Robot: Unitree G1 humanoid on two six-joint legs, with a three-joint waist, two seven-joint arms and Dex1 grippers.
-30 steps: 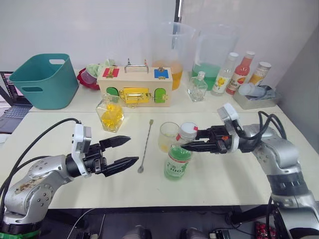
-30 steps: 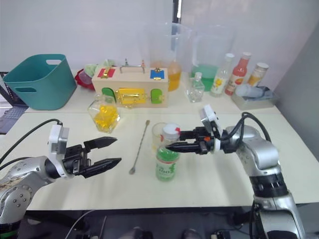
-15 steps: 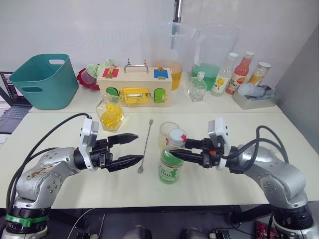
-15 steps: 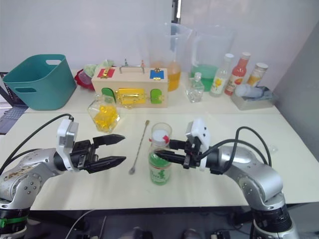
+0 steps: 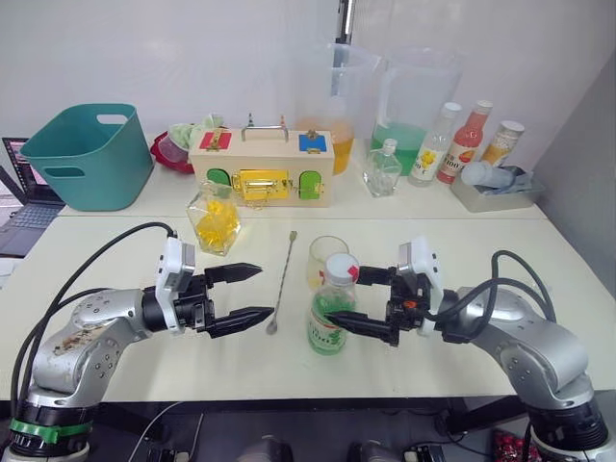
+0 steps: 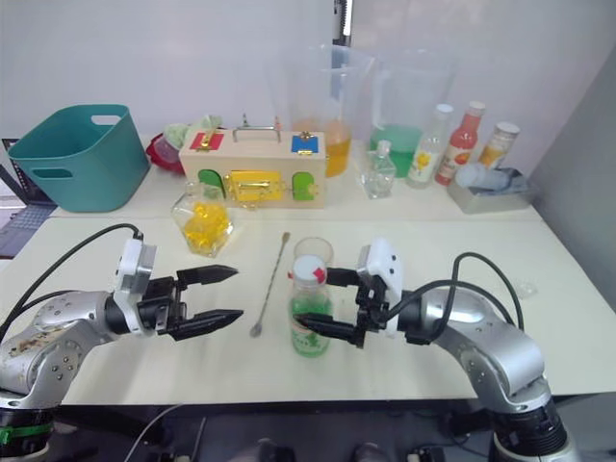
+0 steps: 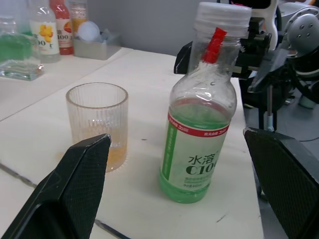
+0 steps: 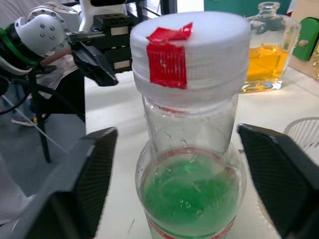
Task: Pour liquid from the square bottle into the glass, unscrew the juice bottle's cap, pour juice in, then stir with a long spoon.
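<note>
A pale surface (image 5: pixel 452 361) made of two tables set edge to edge carries everything. On the near one stand the juice bottle (image 5: pixel 330 310) and, just behind it, the glass (image 5: pixel 325 262); the long spoon (image 5: pixel 281 284) lies flat to their left, and the square bottle (image 5: pixel 213 218) stands near the seam. On the far one sit a teal basket (image 5: pixel 82 154), a wooden latch box (image 5: pixel 262 168), two clear pitchers (image 5: pixel 375 96), a small clear bottle (image 5: pixel 383 168), three sauce bottles (image 5: pixel 466 140) and a grey tray (image 5: pixel 493 195).
</note>
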